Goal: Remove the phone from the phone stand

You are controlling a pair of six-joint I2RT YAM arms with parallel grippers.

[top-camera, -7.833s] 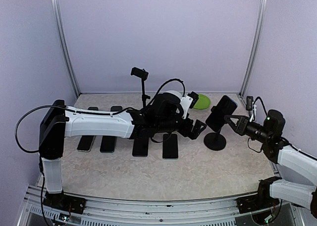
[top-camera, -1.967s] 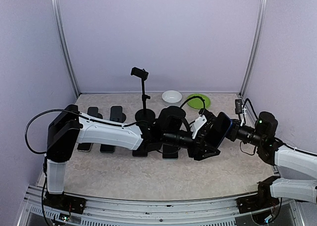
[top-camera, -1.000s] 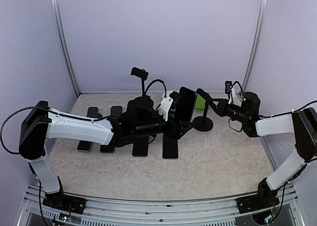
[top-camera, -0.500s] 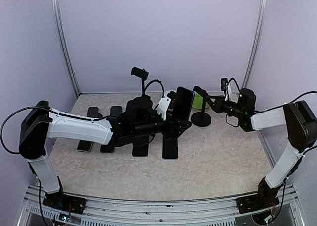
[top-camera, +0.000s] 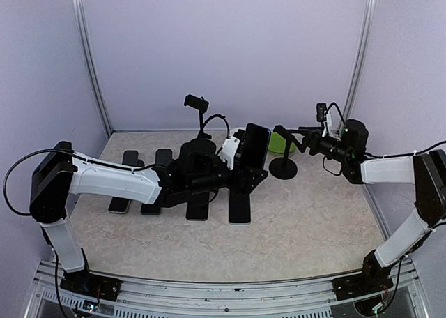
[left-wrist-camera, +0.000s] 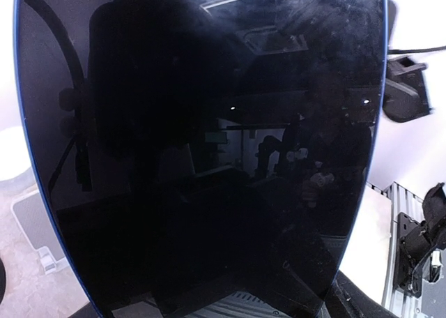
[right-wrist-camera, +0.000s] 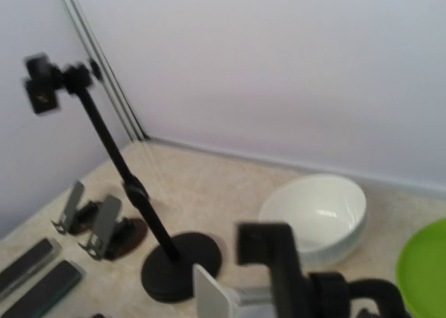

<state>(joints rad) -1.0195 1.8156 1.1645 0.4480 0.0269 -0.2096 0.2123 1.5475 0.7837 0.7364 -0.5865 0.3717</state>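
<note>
- table (top-camera: 313,220): pale stone-look top, carries everything below.
- L arm (top-camera: 118,182): reaches across to centre. L gripper (top-camera: 248,170) is clamped on lower part of phone.
- R arm (top-camera: 390,168): stretched in from right. R gripper (top-camera: 301,137) is by head of stand. Spread, not pinched.
- mast (right-wrist-camera: 136,190): tall pole w/ clamp, on round base behind L gripper.
- phone (top-camera: 258,146): off stand, in air, upright, long axis approx. vertical. Dark screen fills L wrist view.
- stand (top-camera: 283,167): round base on table, no phone on it. Sits just right of phone, apart from it.
- bowl (right-wrist-camera: 317,217), plate (right-wrist-camera: 425,276): behind stand.

Key relation: phone lies left of stand, on L arm's side. Next step is prob. a handover of phone from L gripper to R gripper.
</note>
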